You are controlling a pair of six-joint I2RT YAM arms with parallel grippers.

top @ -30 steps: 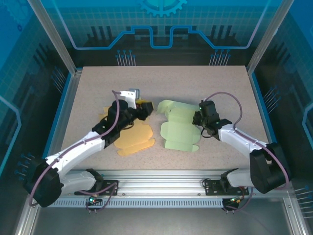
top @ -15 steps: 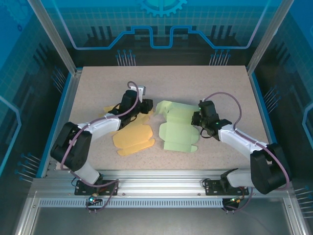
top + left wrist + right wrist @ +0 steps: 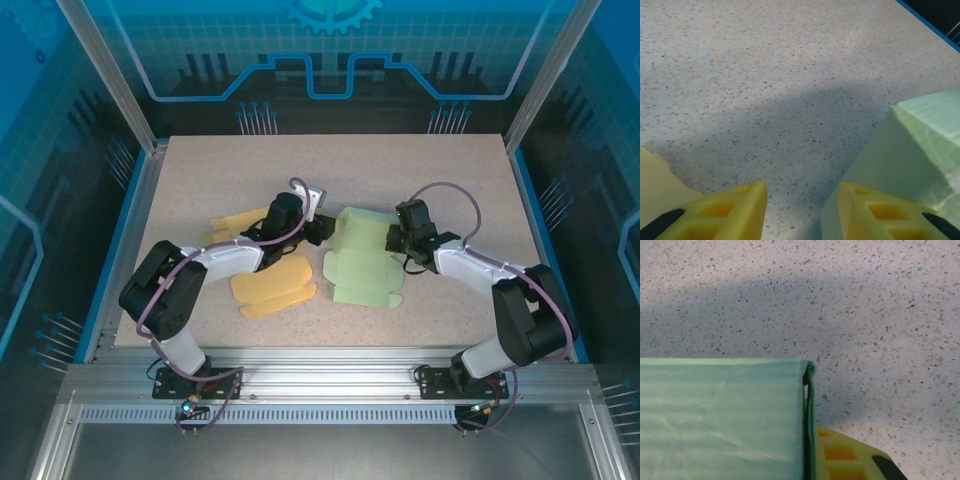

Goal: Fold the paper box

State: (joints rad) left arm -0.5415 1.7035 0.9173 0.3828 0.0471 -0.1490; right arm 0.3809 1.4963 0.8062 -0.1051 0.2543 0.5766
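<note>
In the middle of the desk there's the green paper box. It's mostly a flat blank, with its far end lifted up between the two arms. From above, both arms reach in toward that far end from either side.

The left claw sits right at the box's far left corner. On the left wrist cam its yellow fingers are clearly apart with bare desk between them, so it's partly open and not holding anything. The green panel rises just beside and behind the right-hand finger.

The right claw is at the far right edge of the box. On the right wrist cam a raised green flap fills the lower left, and its edge lies right against the inner face of the one yellow finger I can see. The claw is pinched closed, and it looks closed on that flap.

A yellow paper cutout lies flat just left of the green one, and another yellow piece pokes out beyond the left arm.
</note>
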